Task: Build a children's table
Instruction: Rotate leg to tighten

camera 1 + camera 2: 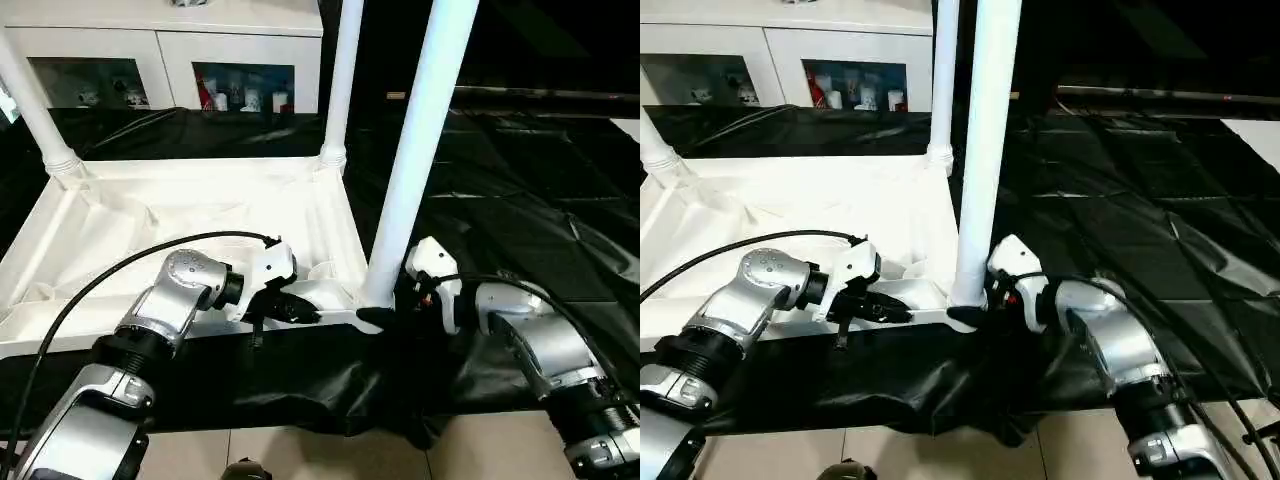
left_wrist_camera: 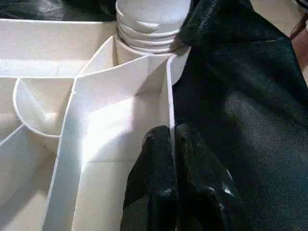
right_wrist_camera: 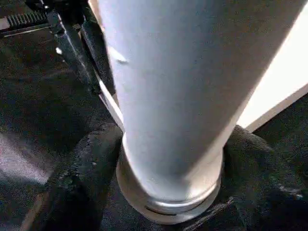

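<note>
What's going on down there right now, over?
Left gripper shut on the tabletop rim. Right gripper jaws around the near leg at its base. Three legs standing in sockets. Black sheet bunched at the near edge.

gripper [image 2: 172, 144] pinching tabletop rim [image 2: 169, 101], leg base [image 2: 149, 24]

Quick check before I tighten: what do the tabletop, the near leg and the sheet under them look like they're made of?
Tabletop: looks like moulded white plastic, matte, with thin ribs across its underside. Near leg: smooth white tube, probably plastic, faint sheen, ridged collar at its base. Sheet: thin black plastic film or coated fabric, creased and glossy; the look doesn't settle which.
</note>
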Controlling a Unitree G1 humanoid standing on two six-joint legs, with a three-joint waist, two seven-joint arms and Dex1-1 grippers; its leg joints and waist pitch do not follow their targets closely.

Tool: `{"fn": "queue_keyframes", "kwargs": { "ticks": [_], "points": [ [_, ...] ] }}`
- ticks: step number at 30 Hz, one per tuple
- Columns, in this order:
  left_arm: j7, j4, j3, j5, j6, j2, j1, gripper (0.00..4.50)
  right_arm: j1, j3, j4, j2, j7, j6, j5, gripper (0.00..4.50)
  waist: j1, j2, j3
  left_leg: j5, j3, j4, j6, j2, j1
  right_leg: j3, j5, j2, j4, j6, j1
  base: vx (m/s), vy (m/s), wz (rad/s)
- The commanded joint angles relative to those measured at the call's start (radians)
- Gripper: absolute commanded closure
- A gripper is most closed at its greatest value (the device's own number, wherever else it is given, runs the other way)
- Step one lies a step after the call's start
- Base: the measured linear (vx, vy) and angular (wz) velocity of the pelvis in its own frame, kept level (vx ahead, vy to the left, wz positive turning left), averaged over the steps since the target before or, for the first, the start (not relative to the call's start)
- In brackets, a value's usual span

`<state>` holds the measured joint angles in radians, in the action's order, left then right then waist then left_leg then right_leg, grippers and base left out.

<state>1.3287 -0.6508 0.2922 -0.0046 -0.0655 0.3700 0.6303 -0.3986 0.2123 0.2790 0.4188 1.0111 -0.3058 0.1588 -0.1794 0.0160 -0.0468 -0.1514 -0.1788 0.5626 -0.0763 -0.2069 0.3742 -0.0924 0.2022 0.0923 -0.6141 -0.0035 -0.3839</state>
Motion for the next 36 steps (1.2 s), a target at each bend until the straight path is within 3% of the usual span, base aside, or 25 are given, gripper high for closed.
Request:
{"fn": "queue_keyframes", "kwargs": {
  "ticks": [1, 3, 11, 13, 16, 18, 19, 21, 23, 26, 27, 30, 33, 34, 36],
  "points": [
    [0.015, 0.024, 0.005, -0.021, 0.005, -0.022, 0.029, 4.50, 0.008, 0.012, -0.023, 0.008, 0.022, -0.012, 0.005, 1.40, 0.002, -0.008, 0.065, -0.245, 0.009, -0.060, -0.001, -0.034, -0.020, 0.053, 0.097, 0.066, 0.066, -0.209, 0.042, 0.000, 0.000, 0.00],
    [0.013, 0.024, 0.004, -0.021, 0.006, -0.025, 0.033, 4.50, 0.012, 0.009, -0.019, 0.007, 0.022, -0.012, 0.010, 1.68, 0.000, -0.009, 0.065, -0.244, 0.009, -0.059, -0.001, -0.034, -0.019, 0.052, 0.092, 0.066, 0.065, -0.210, 0.043, 0.000, 0.000, 0.00],
    [-0.001, 0.020, 0.008, -0.012, 0.009, -0.031, 0.029, 4.50, 0.025, -0.037, -0.004, -0.040, -0.037, -0.046, 0.048, 1.78, -0.006, -0.008, 0.066, -0.238, 0.009, -0.058, 0.003, -0.034, -0.020, 0.052, 0.086, 0.066, 0.063, -0.212, 0.042, 0.000, 0.000, 0.00],
    [-0.105, -0.019, 0.009, 0.030, 0.008, -0.060, 0.045, 4.50, 0.002, -0.077, 0.077, -0.105, -0.201, -0.046, 0.012, 1.78, -0.001, -0.005, 0.064, -0.257, 0.010, -0.061, -0.010, -0.034, -0.020, 0.053, 0.122, 0.067, 0.067, -0.207, 0.039, 0.000, 0.000, 0.00],
    [-0.160, -0.040, 0.006, 0.044, 0.003, -0.080, 0.056, 4.50, -0.009, -0.088, 0.114, -0.130, -0.270, -0.064, -0.005, 1.78, 0.008, -0.005, 0.059, -0.308, 0.013, -0.068, -0.040, -0.030, -0.025, 0.053, 0.244, 0.073, 0.080, -0.183, 0.037, 0.000, 0.000, 0.00],
    [-0.330, -0.104, 0.008, 0.088, -0.030, -0.158, 0.092, 4.50, -0.057, -0.157, 0.236, -0.240, -0.522, -0.093, -0.022, 1.78, 0.019, -0.005, 0.056, -0.333, 0.015, -0.072, -0.053, -0.033, -0.028, 0.055, 0.297, 0.074, 0.085, -0.170, 0.030, 0.000, 0.000, 0.00],
    [-0.330, -0.104, 0.008, 0.088, -0.030, -0.158, 0.092, 4.50, -0.057, -0.157, 0.236, -0.240, -0.522, -0.093, -0.022, 1.78, 0.020, -0.005, 0.056, -0.341, 0.017, -0.072, -0.060, -0.031, -0.029, 0.054, 0.320, 0.075, 0.087, -0.163, 0.031, 0.000, 0.000, 0.00],
    [-0.410, -0.126, 0.015, 0.109, -0.062, -0.206, 0.109, 4.50, -0.092, -0.203, 0.305, -0.312, -0.667, -0.088, -0.016, 1.78, 0.023, 0.000, 0.059, -0.335, 0.020, -0.075, -0.063, -0.033, -0.025, 0.053, 0.318, 0.076, 0.091, -0.144, 0.036, 0.000, 0.000, 0.00],
    [-0.473, -0.141, 0.012, 0.117, -0.092, -0.256, 0.122, 4.50, -0.126, -0.228, 0.362, -0.372, -0.768, -0.054, -0.019, 1.78, 0.030, -0.002, 0.059, -0.341, 0.019, -0.075, -0.066, -0.032, -0.027, 0.054, 0.288, 0.074, 0.087, -0.154, 0.031, 0.000, 0.000, 0.00],
    [-0.527, -0.163, 0.000, 0.114, -0.117, -0.317, 0.140, 4.50, -0.174, -0.223, 0.421, -0.433, -0.839, 0.000, -0.042, 1.78, 0.036, -0.001, 0.060, -0.338, 0.017, -0.072, -0.063, -0.028, -0.026, 0.054, 0.294, 0.076, 0.091, -0.151, 0.030, 0.000, 0.000, 0.00],
    [-0.532, -0.161, 0.001, 0.114, -0.115, -0.325, 0.141, 4.50, -0.180, -0.211, 0.427, -0.440, -0.837, 0.012, -0.052, 1.78, 0.035, 0.005, 0.060, -0.328, 0.016, -0.072, -0.055, -0.027, -0.026, 0.054, 0.290, 0.074, 0.093, -0.147, 0.032, 0.000, 0.000, 0.00],
    [-0.533, -0.158, 0.002, 0.119, -0.108, -0.325, 0.144, 4.50, -0.182, -0.178, 0.423, -0.442, -0.795, 0.034, -0.074, 1.78, 0.033, 0.008, 0.061, -0.292, 0.014, -0.072, -0.035, -0.027, -0.020, 0.054, 0.241, 0.070, 0.087, -0.141, 0.036, 0.000, 0.000, 0.00],
    [-0.519, -0.153, 0.001, 0.121, -0.089, -0.303, 0.139, 4.50, -0.179, -0.181, 0.420, -0.432, -0.762, 0.052, -0.066, 1.78, 0.032, 0.005, 0.060, -0.289, 0.014, -0.073, -0.027, -0.027, -0.020, 0.054, 0.236, 0.072, 0.087, -0.141, 0.037, 0.000, 0.000, 0.00],
    [-0.517, -0.152, 0.001, 0.121, -0.086, -0.298, 0.138, 4.50, -0.180, -0.185, 0.421, -0.430, -0.749, 0.055, -0.060, 1.22, 0.032, 0.005, 0.059, -0.295, 0.014, -0.073, -0.027, -0.027, -0.020, 0.054, 0.244, 0.071, 0.088, -0.140, 0.037, 0.000, 0.000, 0.00],
    [-0.494, -0.145, -0.003, 0.119, -0.073, -0.281, 0.130, 4.50, -0.176, -0.191, 0.413, -0.415, -0.716, 0.062, -0.052, 1.08, 0.032, 0.007, 0.060, -0.296, 0.014, -0.072, -0.021, -0.027, -0.019, 0.054, 0.249, 0.071, 0.089, -0.136, 0.038, 0.000, 0.000, 0.00]
  ]
}}
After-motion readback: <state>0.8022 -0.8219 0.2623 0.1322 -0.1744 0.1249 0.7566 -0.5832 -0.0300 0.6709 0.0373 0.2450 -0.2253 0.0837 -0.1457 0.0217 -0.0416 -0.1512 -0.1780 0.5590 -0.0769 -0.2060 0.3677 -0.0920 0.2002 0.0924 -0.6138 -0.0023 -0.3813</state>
